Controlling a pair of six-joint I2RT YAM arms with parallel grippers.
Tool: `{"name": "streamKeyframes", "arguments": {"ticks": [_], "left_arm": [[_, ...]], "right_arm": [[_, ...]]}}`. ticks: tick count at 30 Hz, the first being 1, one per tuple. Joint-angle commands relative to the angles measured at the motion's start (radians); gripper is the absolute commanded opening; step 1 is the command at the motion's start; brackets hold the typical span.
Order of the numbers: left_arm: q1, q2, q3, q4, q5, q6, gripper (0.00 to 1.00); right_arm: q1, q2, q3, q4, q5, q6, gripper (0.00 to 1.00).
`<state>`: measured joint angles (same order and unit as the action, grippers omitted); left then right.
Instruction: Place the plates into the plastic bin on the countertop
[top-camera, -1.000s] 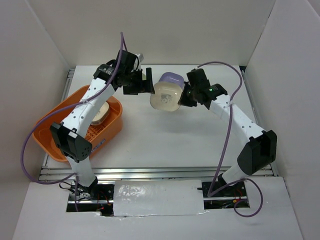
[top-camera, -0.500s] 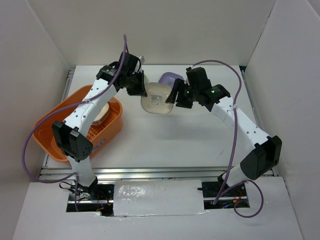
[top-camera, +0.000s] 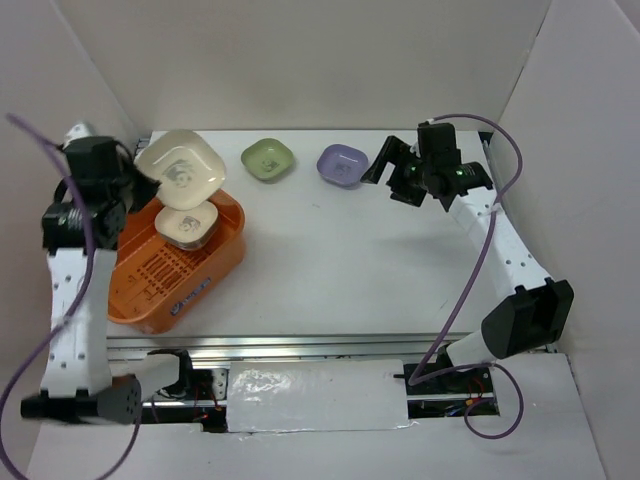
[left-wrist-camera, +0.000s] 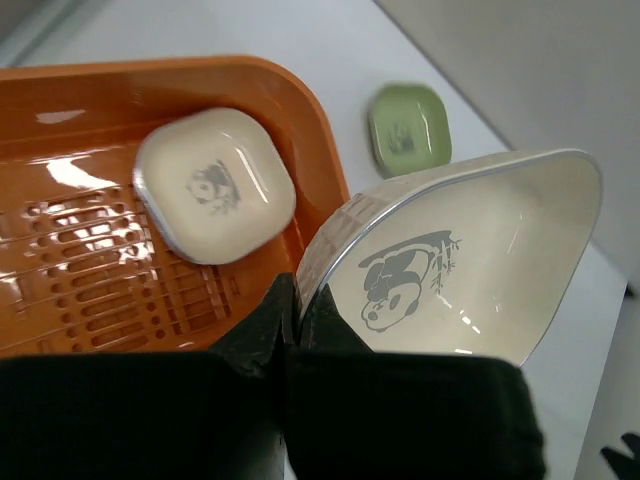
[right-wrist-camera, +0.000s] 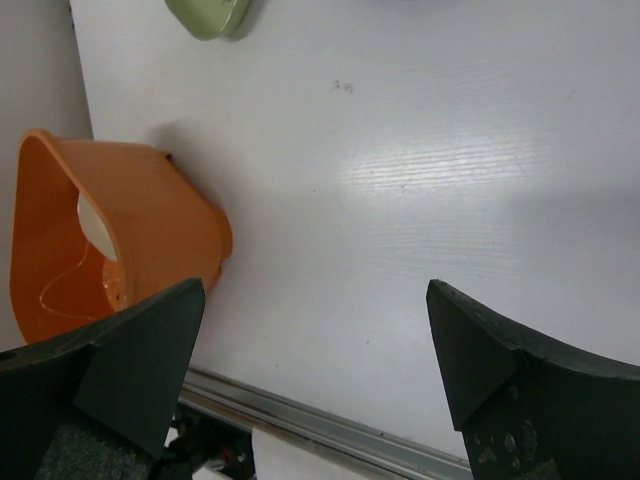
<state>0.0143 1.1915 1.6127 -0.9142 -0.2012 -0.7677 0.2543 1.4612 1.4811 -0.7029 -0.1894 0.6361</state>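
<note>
My left gripper (top-camera: 138, 178) is shut on the rim of a cream plate (top-camera: 181, 168), holding it tilted above the far end of the orange plastic bin (top-camera: 150, 290). In the left wrist view the fingers (left-wrist-camera: 268, 318) pinch the lower left rim of that plate (left-wrist-camera: 480, 260). Another cream plate (top-camera: 186, 222) (left-wrist-camera: 214, 185) lies inside the bin (left-wrist-camera: 60, 300). A green plate (top-camera: 268, 158) (left-wrist-camera: 408, 128) and a lilac plate (top-camera: 343, 163) sit on the countertop (top-camera: 330, 260) at the back. My right gripper (top-camera: 388, 180) (right-wrist-camera: 315, 330) hangs open and empty just right of the lilac plate.
A metal rail (top-camera: 330, 345) (right-wrist-camera: 330, 425) runs along the countertop's front edge. White walls close in the left, back and right sides. The bin (right-wrist-camera: 120, 230) stands at the left, close to the left wall. Purple cables loop off both arms.
The cream plate passed from my right gripper to my left, which shut on it and swung it left over the bin. My right gripper opened and drew back to the right.
</note>
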Motion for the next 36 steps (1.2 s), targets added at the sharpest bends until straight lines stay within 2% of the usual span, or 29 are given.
{"name": "streamKeyframes", "arguments": {"ticks": [1, 6, 10, 20, 21, 23, 24, 25, 31, 34, 36], "left_arm": [[0.129, -0.076, -0.095, -0.041, -0.046, -0.061, 0.00], [0.266, -0.073, -0.178, -0.025, 0.040, -0.038, 0.00], [0.346, 0.027, -0.241, 0.063, 0.167, 0.027, 0.00], [0.345, 0.210, -0.307, 0.209, 0.191, -0.044, 0.00], [0.337, 0.224, -0.310, 0.212, 0.180, -0.059, 0.03], [0.332, 0.247, -0.324, 0.218, 0.180, -0.074, 0.54], [0.319, 0.250, -0.330, 0.231, 0.186, -0.081, 0.82], [0.311, 0.250, -0.329, 0.229, 0.183, -0.084, 0.99], [0.248, 0.166, -0.278, 0.206, 0.192, -0.076, 0.99], [0.198, 0.126, -0.177, 0.108, 0.156, -0.029, 0.99], [0.156, 0.102, -0.131, 0.062, 0.114, 0.010, 0.99]], "right_arm": [[-0.009, 0.014, -0.001, 0.037, -0.071, 0.013, 1.00], [-0.004, 0.042, 0.030, 0.036, -0.081, 0.010, 1.00], [0.000, 0.048, 0.012, 0.054, -0.093, 0.005, 1.00], [0.002, 0.076, -0.035, 0.115, -0.110, 0.013, 1.00], [-0.001, 0.083, -0.035, 0.121, -0.108, 0.022, 1.00], [-0.009, 0.114, -0.033, 0.141, -0.110, 0.034, 1.00], [-0.010, 0.125, -0.028, 0.152, -0.116, 0.045, 1.00], [-0.012, 0.155, -0.027, 0.178, -0.123, 0.050, 1.00], [-0.058, 0.332, 0.024, 0.302, -0.087, 0.054, 1.00], [-0.096, 0.557, 0.171, 0.222, -0.050, 0.034, 1.00], [-0.105, 0.644, 0.301, 0.186, -0.053, 0.019, 1.00]]}}
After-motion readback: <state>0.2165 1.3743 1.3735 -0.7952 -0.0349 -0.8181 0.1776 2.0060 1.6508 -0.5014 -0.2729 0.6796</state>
